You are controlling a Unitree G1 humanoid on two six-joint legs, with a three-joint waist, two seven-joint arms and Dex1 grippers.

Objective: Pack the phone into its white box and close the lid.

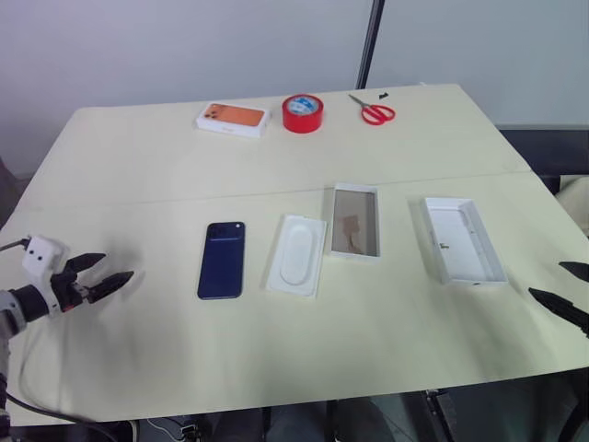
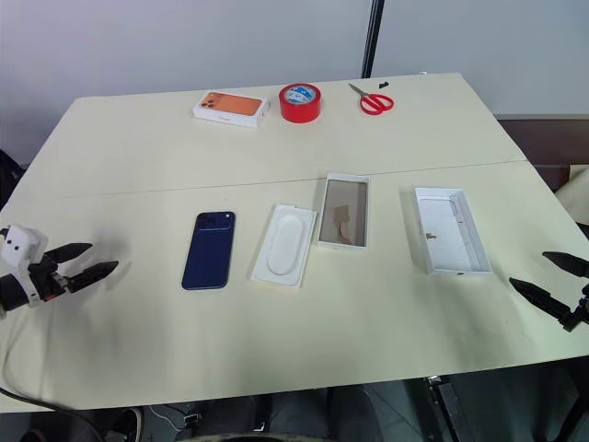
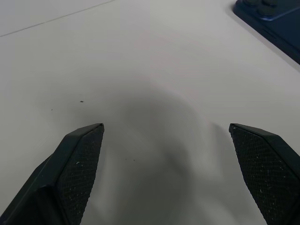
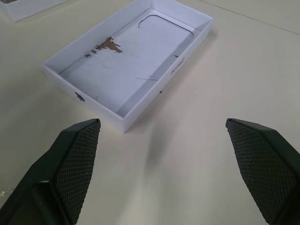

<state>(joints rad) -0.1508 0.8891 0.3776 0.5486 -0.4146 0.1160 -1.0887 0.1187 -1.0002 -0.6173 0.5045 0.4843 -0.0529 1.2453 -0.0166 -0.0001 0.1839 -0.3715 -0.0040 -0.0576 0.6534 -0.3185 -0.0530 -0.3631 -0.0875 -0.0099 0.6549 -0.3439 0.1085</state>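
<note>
Left gripper (image 1: 109, 270) is hovering over the near left edge of the table (image 1: 304, 359), jaws standing spread, nothing between them. Its wrist view is showing bare tabletop between the two fingers (image 3: 77, 164), and one corner of the phone (image 3: 274, 21) with the camera bump, detail the head views are giving only small.

The phone (image 1: 222, 260) is lying flat, back up, left of centre, well apart from the left gripper. Just beside it to the right, a flat white insert (image 1: 297, 254) with an oval recess is lying. Next right, the white box (image 1: 354, 221) is sitting open, brownish inside, empty, near the insert but not touching it.

Further right, the lid (image 1: 462, 239) is lying upside down, plain white inside facing up. The right wrist view is showing brown scuff marks and a faint phone outline inside the lid (image 4: 131, 56), hard to make out from the head.

Right gripper (image 2: 552, 278) is hanging at the table's right edge, near the lid, jaws wide apart and empty.

Along the far edge, an orange-topped box (image 1: 233, 118), a red tape roll (image 1: 303, 113) and red scissors (image 1: 374, 111) are lying.
</note>
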